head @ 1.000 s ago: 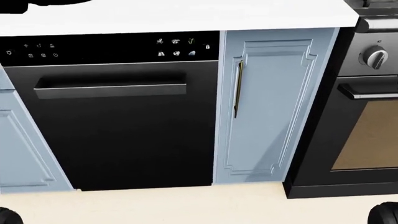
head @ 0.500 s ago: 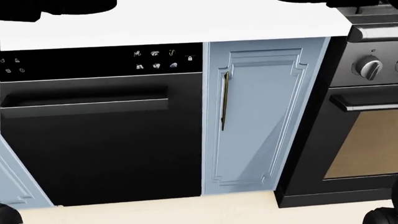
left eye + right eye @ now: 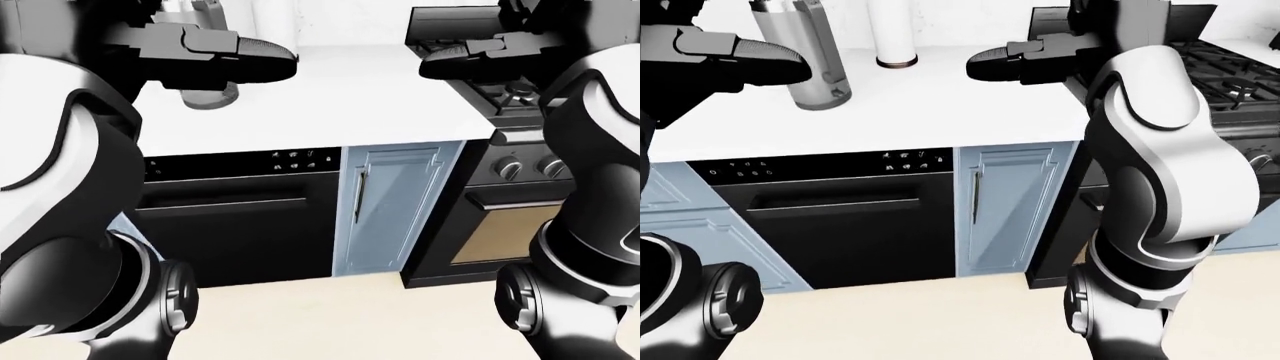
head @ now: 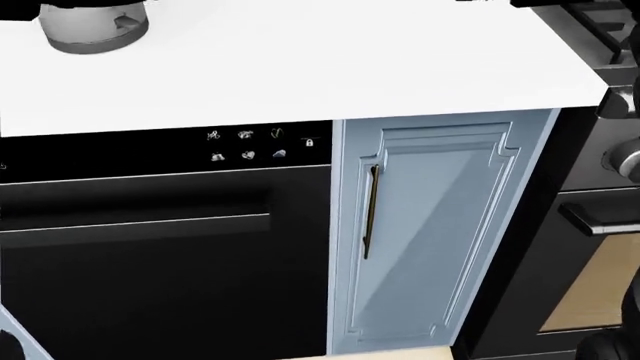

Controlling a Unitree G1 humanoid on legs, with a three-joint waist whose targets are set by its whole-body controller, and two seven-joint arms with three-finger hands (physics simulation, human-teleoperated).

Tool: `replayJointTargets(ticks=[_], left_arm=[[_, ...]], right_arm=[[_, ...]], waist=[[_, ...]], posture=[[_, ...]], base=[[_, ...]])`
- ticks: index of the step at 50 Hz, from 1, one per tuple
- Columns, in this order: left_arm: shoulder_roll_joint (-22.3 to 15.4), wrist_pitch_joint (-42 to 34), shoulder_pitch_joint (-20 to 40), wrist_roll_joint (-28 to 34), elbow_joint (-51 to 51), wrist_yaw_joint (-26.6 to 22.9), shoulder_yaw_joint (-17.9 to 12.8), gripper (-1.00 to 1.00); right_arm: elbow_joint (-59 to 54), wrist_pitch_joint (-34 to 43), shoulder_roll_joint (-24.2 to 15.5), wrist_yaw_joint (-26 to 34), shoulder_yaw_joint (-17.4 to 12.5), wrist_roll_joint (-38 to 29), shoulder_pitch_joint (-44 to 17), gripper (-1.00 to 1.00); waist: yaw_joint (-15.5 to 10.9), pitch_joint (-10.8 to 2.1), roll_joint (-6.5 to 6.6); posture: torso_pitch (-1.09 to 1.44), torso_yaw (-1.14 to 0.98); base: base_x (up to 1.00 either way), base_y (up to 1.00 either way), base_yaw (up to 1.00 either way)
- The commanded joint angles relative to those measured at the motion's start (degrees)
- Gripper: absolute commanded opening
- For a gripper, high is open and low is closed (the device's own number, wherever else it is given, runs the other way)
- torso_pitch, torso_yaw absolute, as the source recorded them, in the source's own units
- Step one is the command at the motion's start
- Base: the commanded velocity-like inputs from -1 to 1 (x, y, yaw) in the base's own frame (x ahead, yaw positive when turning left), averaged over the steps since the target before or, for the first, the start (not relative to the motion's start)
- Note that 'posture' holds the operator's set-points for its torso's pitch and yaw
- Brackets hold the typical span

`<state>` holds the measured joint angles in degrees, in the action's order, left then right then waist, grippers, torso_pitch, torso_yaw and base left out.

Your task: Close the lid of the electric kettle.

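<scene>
The electric kettle [image 3: 808,56] is a tall silver cylinder with a side handle, standing on the white counter [image 3: 940,97] at the upper left of the right-eye view. Its top is cut off by the frame, so the lid does not show. Its base also shows at the top left of the head view [image 4: 95,28]. My left hand [image 3: 785,66] hovers open close to the camera, well short of the kettle. My right hand [image 3: 985,66] hovers open and empty over the counter, well to the kettle's right.
A white paper-towel roll [image 3: 892,34] stands beyond the kettle. A black gas stove [image 3: 1230,75] with an oven [image 4: 610,262] is on the right. Below the counter are a black dishwasher [image 4: 160,247] and a blue cabinet door [image 4: 430,232].
The camera has tilted up and shifted: the counter and cabinets sit lower in the head view, and the kettle's base has come into view at the top left.
</scene>
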<state>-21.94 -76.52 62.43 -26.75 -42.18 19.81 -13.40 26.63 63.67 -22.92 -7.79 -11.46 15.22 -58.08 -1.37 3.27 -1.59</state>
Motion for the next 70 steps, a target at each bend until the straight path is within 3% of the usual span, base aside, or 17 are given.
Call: replayJointTargets(ticks=[1,2,3,6,12,17,19,27,31,32,34,38,39,44,55,61,70], left_arm=[[-0.1,0.1,2.1,-0.4,-0.6,0.1,-0.1,1.0],[-0.1,0.2,2.0,-0.4,-0.6,0.1,-0.1,1.0],[-0.1,0.2,2.0,-0.4,-0.6,0.1,-0.2,1.0],[-0.2,0.7,1.8,-0.3,-0.3,0.2,-0.5,1.0],[0.0,1.9,0.6,0.4,0.0,0.3,0.7,1.0],[0.7,1.0,1.1,0.2,-0.5,0.4,0.3,1.0],[0.3,0.9,1.0,0.3,-0.6,0.3,0.4,1.0],[0.3,1.4,0.4,0.5,-0.6,0.1,0.4,1.0],[0.3,1.4,0.5,0.6,-0.6,0.0,0.5,1.0],[0.3,1.4,0.5,0.6,-0.6,0.0,0.5,1.0],[0.1,1.0,0.9,0.6,-0.7,-0.2,0.2,1.0],[0.0,0.8,1.2,0.4,-0.6,-0.1,-0.1,1.0],[-0.1,0.8,1.2,0.5,-0.6,-0.2,0.0,1.0],[-0.2,0.3,1.6,0.2,-0.9,0.0,-0.2,1.0],[1.1,-5.4,6.2,-2.7,-2.1,1.2,-2.0,1.0],[0.9,-8.4,9.7,-4.8,-2.9,2.7,-3.8,1.0],[0.4,-7.0,15.1,-10.1,-1.0,14.5,-14.1,1.0]], right_arm=[[0.4,-1.1,-0.7,-0.2,-0.6,-0.5,-1.2,1.0],[0.6,-0.9,-0.9,-0.1,-0.8,-0.5,-1.3,1.0],[0.6,-0.9,-1.0,0.0,-0.9,-0.5,-1.3,1.0],[0.5,-1.1,-1.0,0.1,-0.8,-0.5,-1.2,1.0],[0.3,-1.6,-1.0,0.4,-0.4,-1.0,-0.9,1.0],[0.3,-1.7,-0.7,0.7,-0.5,-1.5,-0.7,1.0],[0.5,-1.2,-0.5,0.6,-0.5,-1.5,-0.9,1.0],[0.4,-1.5,-0.3,0.6,-0.5,-1.7,-0.9,1.0],[0.3,-1.6,-0.4,0.6,-0.2,-2.0,-0.8,1.0],[0.3,-1.6,-0.4,0.6,-0.2,-2.1,-0.8,1.0],[0.3,-1.6,-0.3,0.6,-0.4,-2.1,-0.8,1.0],[-0.3,-1.3,0.1,0.4,0.2,-2.6,-1.0,1.0],[-0.3,-1.3,0.2,0.5,0.3,-2.7,-0.9,1.0],[0.3,-1.7,0.2,1.0,0.1,-2.9,-0.8,1.0],[-0.1,-2.0,0.3,1.2,-0.2,-3.4,-0.7,1.0],[0.1,-1.9,0.4,1.2,0.0,-3.4,-0.7,1.0],[0.1,-1.9,0.7,1.1,-0.1,-3.2,-0.6,1.0]], waist=[[0.1,-1.19,-0.54],[-0.1,-1.85,-2.53],[0.4,-1.05,-0.9],[0.6,-0.68,-1.83],[1.3,-0.17,0.85],[1.9,-1.87,4.96],[2.0,-0.03,5.57],[0.5,-0.86,2.6],[0.3,-2.36,-2.42],[0.5,-1.46,-0.58],[0.6,1.2,-2.03],[0.4,0.83,-1.48],[0.0,-0.84,-1.27],[0.8,-0.25,3.77],[1.0,0.94,-0.54],[1.1,-0.41,0.77],[1.5,-0.11,0.88]], posture=[[0.0,0.0],[0.0,0.0],[0.0,0.0],[0.0,0.0],[0.0,0.0],[0.0,0.0],[0.0,0.0],[0.0,0.0],[0.0,0.0],[0.0,0.0],[0.0,0.0],[0.0,0.0],[0.0,0.0],[0.0,0.0],[0.0,0.0],[0.0,0.0],[0.0,0.0]], base=[[0.34,0.0,0.0],[0.34,0.0,0.0],[0.34,0.0,0.0],[0.35,0.0,0.0],[0.36,0.0,0.0],[0.38,0.0,0.0],[0.39,0.0,0.0],[0.35,0.0,0.0],[0.3,0.0,0.0],[0.29,0.0,0.0],[0.16,0.0,0.0],[-0.1,0.0,0.0],[-0.41,0.0,0.0],[-0.15,0.0,0.0],[0.0,0.0,0.0],[0.0,0.0,0.0],[0.0,0.0,0.0]])
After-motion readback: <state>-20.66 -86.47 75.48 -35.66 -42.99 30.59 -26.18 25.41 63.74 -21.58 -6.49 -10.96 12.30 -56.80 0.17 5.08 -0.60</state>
